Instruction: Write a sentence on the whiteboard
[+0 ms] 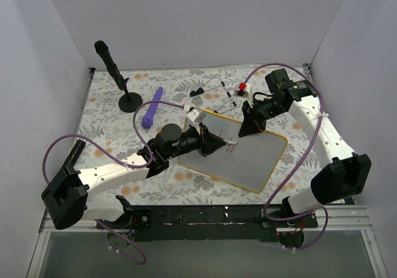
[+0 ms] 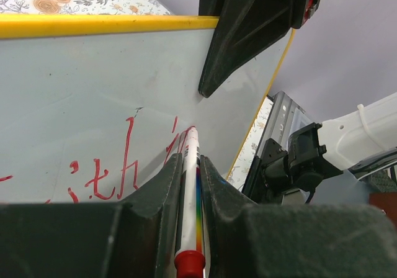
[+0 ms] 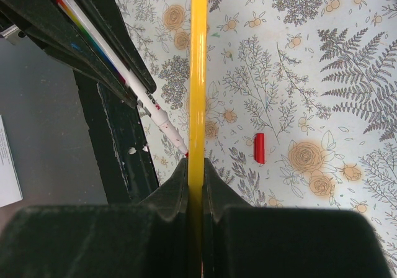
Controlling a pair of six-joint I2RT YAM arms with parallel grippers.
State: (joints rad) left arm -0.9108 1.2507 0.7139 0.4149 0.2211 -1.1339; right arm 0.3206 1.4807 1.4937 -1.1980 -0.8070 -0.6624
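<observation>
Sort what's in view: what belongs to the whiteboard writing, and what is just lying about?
In use: whiteboard, red lettering, marker in the left tool, right tool clamping the board's rim, red cap (probably the marker's).
Lying about: purple stick, black microphone stand, small bits at the far edge.

Seen from above, the left arm (image 1: 118, 169) stretches low from the lower left of the frame toward centre, with the left gripper (image 1: 218, 145) clamped on a marker (image 2: 190, 210). The right arm (image 1: 322, 135) climbs from the lower right, folds at the upper right and angles down-left. The right gripper (image 1: 250, 131) is pinched on the yellow rim of the whiteboard (image 3: 198, 73), near the left gripper.
</observation>
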